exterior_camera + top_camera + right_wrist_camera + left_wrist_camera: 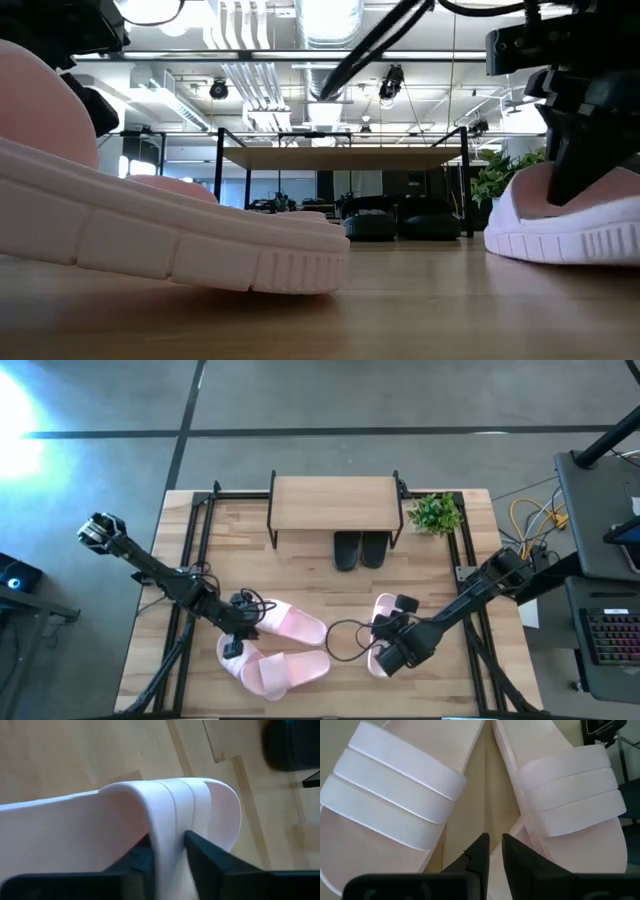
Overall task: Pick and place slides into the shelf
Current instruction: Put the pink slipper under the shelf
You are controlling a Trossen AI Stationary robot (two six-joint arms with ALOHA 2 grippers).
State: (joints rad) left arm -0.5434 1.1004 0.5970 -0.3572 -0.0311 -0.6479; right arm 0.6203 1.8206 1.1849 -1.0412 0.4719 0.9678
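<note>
The shelf (333,500) stands at the table's far middle, and two black slides (360,549) lie under it on the table. Three pale pink slides lie at the near left, two of them overlapping; all show in the left wrist view (395,795) (570,800). My left gripper (240,628) (494,845) is shut and hovers over them, touching none. A fourth pink slide (384,610) (560,225) lies near right. My right gripper (388,645) (167,845) is closing on its strap. My right gripper has the pink slide's wide strap (170,810) between its two fingers, one finger (210,855) under the strap's arch and the other outside it. It comes down at a slant from the table's right. In the low view the slide's sole (540,245) looks level at table height.
A small green plant (435,513) stands right of the shelf. A black cable loop (345,640) hangs from my right arm between the two grippers. Black frame rails (200,520) run along the table's left and right sides. Bare wood lies in front of the shelf.
</note>
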